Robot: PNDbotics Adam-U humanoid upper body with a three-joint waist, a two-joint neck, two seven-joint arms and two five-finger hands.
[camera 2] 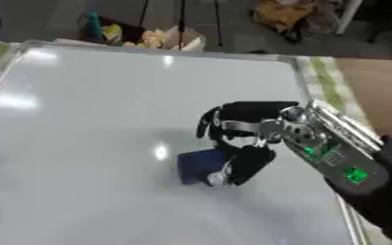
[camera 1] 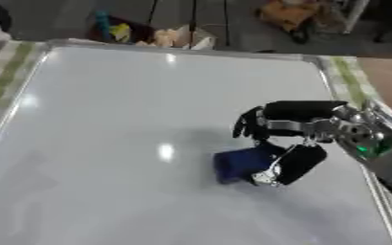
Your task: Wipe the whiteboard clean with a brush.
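Whiteboard is lying flat in front of me, taking up pretty much the whole view, with ceiling lights glaring off its glossy surface. I'm holding the blue brush down on it, a bit right of the middle. My right hand is coming in from the right side, fingers curled over the top of the brush and thumb tucked along its near side, so it's gripping it. The board's metal frame is running along the far edge, and past it some cardboard boxes are sitting on the dark floor.
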